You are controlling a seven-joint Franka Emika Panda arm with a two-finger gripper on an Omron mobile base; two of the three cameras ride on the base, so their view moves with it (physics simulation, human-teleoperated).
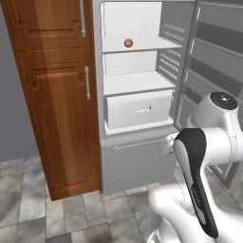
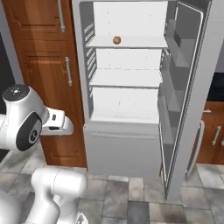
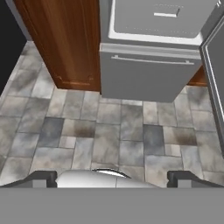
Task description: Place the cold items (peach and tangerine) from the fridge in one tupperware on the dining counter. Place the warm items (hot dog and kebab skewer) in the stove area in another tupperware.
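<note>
- Left base view: locate the open fridge [image 1: 137, 66] in the upper centre of the frame. Its door [image 1: 213, 52] is swung out along the right edge.
- On the upper shelf [image 1: 142, 46] you see one small round brownish-orange fruit [image 1: 128, 43], left of the shelf's middle. At this size you cannot tell whether it is the peach or the tangerine. It looks round from here, so no long axis or pointing direction can be read.
- Below it are a bare middle shelf [image 1: 137, 83] and a white drawer [image 1: 138, 109] with a short handle. A grey lower drawer front [image 1: 135, 163] sits beneath them.
- A tall wooden cabinet [image 1: 57, 95] fills the left part of the frame, just beside the fridge.
- The arm [image 1: 204, 161] rises at the lower right, well apart from the fruit.
- Right base view: the same fruit [image 2: 117, 40] sits on the upper shelf [image 2: 131, 42] at the upper centre, left of the shelf's middle and near its front edge. It again reads as round.
- The fridge door [image 2: 188, 87] stands open at the right. The wooden cabinet [image 2: 48, 65] is at the left. The arm [image 2: 30, 122] is at the lower left.
- Hand view: the camera looks down at the grey tiled floor [image 3: 109, 131]. The lower drawer front [image 3: 148, 74] and the white drawer [image 3: 164, 17] are at the top, the cabinet [image 3: 65, 39] at the upper left.
- The gripper [image 3: 113, 179] is at the bottom edge. Its fingers [image 3: 43, 178] stand wide apart, one at each lower corner, with nothing between them.
</note>
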